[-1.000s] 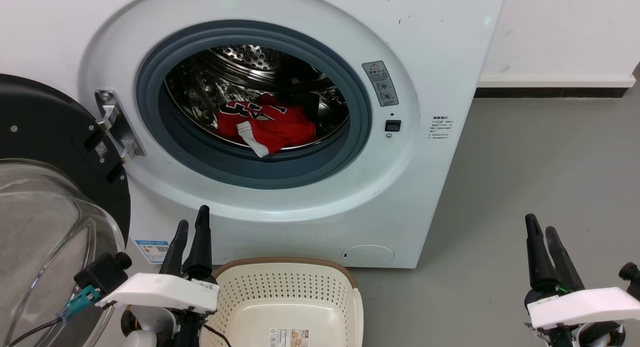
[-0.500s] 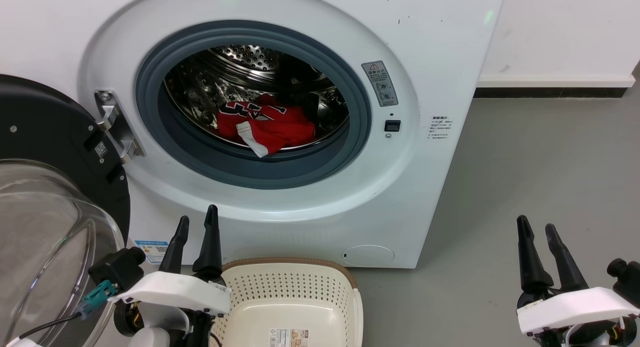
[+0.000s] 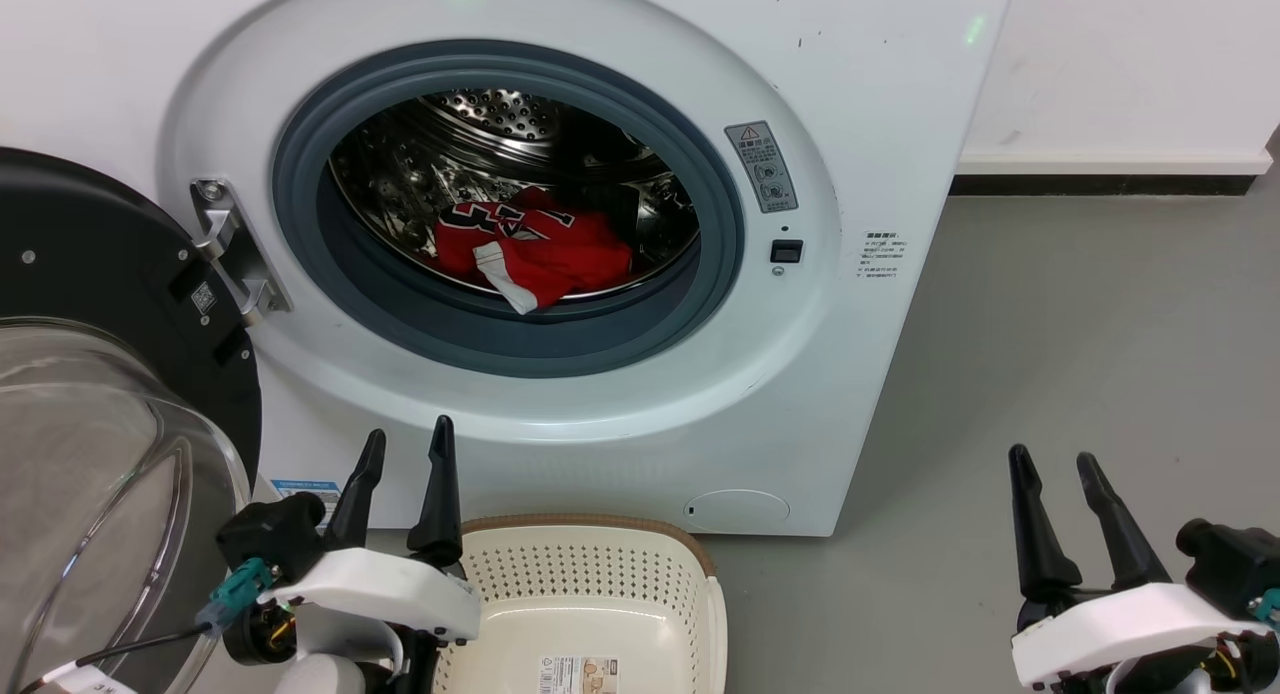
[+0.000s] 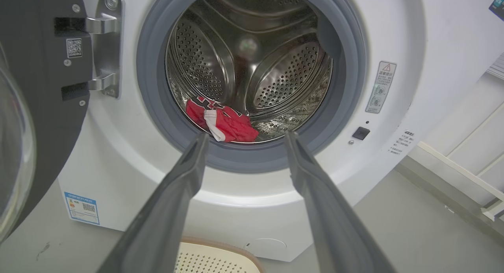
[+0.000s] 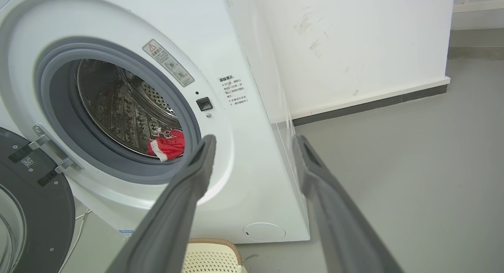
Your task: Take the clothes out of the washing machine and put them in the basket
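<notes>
Both of my pincers stand open and hold nothing. In the head view my left pincer [image 3: 408,430] rises at seven o'clock, its two dark fingers spread to a moderate gap and pointing toward twelve. My right pincer [image 3: 1050,456] rises at five o'clock over the grey floor [image 3: 1100,354], spread about as wide and well apart from the machine. In each wrist view my own fingers form a wide V with only air between them.

The red clothes [image 3: 540,249] lie in a crumpled heap at the bottom of the steel drum [image 3: 480,114], at six o'clock of the round opening. A white-trimmed edge hangs toward the grey rubber ring [image 3: 520,349], and black-and-white lettering shows on the upper fold. I cannot tell how many pieces make up the heap. In my left wrist view it sits just past the tip of the finger on the nine o'clock side.

The white washing machine [image 3: 860,124] stands at twelve o'clock. Its black-rimmed glass door [image 3: 90,274] is swung wide at nine o'clock of the opening, on a metal hinge [image 3: 235,259]. The cream basket [image 3: 580,574] sits on the floor at six o'clock in the head view, in front of the machine and just at three o'clock of my left pincer. A paper label [image 3: 578,674] shows on its bottom.
</notes>
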You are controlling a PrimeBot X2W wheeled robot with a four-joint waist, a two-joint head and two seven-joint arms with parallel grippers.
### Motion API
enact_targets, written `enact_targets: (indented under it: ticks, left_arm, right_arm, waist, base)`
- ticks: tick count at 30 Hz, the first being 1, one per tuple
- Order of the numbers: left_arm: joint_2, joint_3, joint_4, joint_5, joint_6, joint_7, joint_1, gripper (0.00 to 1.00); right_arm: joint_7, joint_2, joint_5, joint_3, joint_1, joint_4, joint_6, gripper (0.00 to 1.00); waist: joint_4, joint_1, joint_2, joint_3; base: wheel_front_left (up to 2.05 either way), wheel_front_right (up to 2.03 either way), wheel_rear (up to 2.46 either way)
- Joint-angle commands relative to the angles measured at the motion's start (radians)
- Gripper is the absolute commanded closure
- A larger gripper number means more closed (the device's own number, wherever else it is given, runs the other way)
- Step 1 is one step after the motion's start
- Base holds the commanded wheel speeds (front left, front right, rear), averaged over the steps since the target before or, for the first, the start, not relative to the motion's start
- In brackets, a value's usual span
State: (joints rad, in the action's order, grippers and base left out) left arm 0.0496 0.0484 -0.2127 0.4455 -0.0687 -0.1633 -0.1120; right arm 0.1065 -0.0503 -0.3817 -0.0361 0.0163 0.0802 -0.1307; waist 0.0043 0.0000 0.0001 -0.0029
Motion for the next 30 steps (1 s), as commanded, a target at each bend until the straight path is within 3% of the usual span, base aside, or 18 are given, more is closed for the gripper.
enact_targets:
  ticks: [1, 30]
  left_arm:
    - [0.005, 0.003, 0.006, -0.023, 0.003, -0.008, -0.022, 0.00]
    - [0.013, 0.034, -0.018, -0.289, 0.039, -0.071, -0.020, 0.00]
  right_arm:
    - [0.007, -0.001, 0.022, 0.003, 0.004, -0.010, 0.000, 0.00]
    - [0.028, 0.000, 0.277, 0.013, 0.034, -0.017, 0.000, 0.00]
  waist:
    - [0.000, 0.0000, -0.0001, 0.000]
    - [0.012, 0.0000, -0.0001, -0.006]
  base:
    - [0.00, 0.00, 0.00]
    - [0.00, 0.00, 0.00]
